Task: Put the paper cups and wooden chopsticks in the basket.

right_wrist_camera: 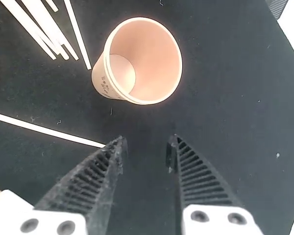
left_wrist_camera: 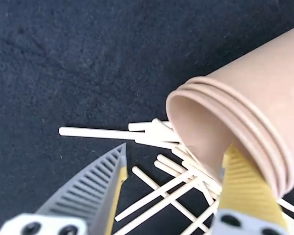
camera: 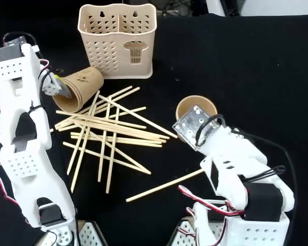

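Just left-front of the basket [camera: 118,41]: cup stack [camera: 82,88] lying on its side, left gripper [camera: 55,84] at its mouth, jaws spread, one inside the rim. In front: chopsticks [camera: 108,130], scattered. Right-front: upright cup [camera: 196,108], right gripper [camera: 195,128] beside it, jaws apart, empty.

White, screw-holed left arm [camera: 23,154] and right arm [camera: 236,164], red and black cables [camera: 200,201], ribbed jaws, seemingly yellow-faced on the left.

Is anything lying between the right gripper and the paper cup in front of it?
Nothing visible does. Bare black cloth separates the open right gripper from the paper cup. A single chopstick ends beside one fingertip, outside the gap.
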Action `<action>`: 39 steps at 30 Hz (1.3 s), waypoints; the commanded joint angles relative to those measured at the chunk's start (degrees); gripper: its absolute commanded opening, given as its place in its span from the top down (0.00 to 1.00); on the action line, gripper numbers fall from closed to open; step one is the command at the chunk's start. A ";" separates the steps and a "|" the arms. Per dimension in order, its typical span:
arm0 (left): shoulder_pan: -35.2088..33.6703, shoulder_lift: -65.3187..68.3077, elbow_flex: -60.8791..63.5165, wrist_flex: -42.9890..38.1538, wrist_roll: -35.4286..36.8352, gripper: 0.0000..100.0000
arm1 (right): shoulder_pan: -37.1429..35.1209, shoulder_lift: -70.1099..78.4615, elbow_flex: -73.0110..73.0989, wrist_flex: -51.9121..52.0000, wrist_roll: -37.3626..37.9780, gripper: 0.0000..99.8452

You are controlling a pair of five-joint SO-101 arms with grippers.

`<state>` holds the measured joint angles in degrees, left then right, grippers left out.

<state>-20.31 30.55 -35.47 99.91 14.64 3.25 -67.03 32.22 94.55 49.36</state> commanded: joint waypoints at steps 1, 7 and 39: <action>-1.89 -1.76 -2.95 0.97 4.22 0.69 | -0.26 -0.40 -1.10 0.09 0.53 0.84; -2.59 -8.62 -2.95 0.97 3.43 0.69 | -0.53 -0.31 -0.13 -0.18 0.53 0.84; 3.21 3.25 4.44 -15.47 7.21 0.69 | -0.62 -0.48 1.36 -0.18 0.53 0.84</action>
<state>-19.78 32.57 -31.16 84.97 21.23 3.25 -67.82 33.89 94.55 49.36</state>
